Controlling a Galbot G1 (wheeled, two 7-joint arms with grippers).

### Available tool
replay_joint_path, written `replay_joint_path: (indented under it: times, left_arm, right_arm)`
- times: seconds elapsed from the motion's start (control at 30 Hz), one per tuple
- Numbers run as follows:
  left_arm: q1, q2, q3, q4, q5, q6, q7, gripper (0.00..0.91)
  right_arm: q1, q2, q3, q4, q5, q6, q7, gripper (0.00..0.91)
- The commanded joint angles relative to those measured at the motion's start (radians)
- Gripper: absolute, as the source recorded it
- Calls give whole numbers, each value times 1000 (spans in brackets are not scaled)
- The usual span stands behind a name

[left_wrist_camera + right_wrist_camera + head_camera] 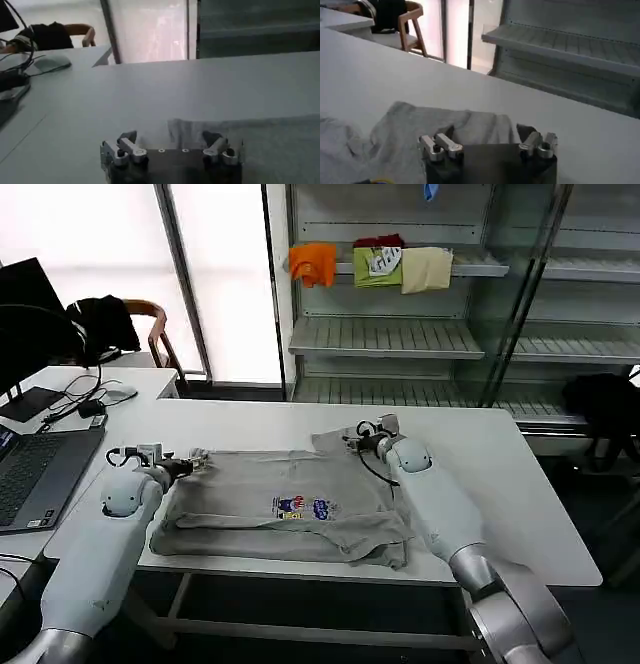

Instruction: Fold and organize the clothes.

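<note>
Two pincers, left pincer (203,458) and right pincer (352,437), seemingly spread wide over the grey shirt's (290,509) corners, gripping nothing.

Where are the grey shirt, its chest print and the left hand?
grey shirt (250,484): head view, plain cloth left of the print.
chest print (305,508): head view, middle of the coloured design.
left hand (200,459): head view, fingertips at the shirt's left edge.

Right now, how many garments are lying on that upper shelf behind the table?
4 visible: an orange garment at the left, a red one behind, a lime-green one, and a cream one at the right. More may be hidden behind.
</note>
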Motion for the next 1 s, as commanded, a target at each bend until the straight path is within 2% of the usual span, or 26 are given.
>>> replay_joint_path:
  times: [0.03,0.57,1.0]
  left_arm:
    - [-1,5,-9,19,4,1,35,20]
    - [7,17,-7,-49,-22,-9,53,10]
    - [38,34,10,-207,-95,-26,40,10]
  right_arm:
    - [-24,-16,-7,18,-11,-19,-6,0]
    - [-32,-45,-7,93,-3,-14,-24,0]
    - [-66,-134,-46,358,131,-80,21,0]
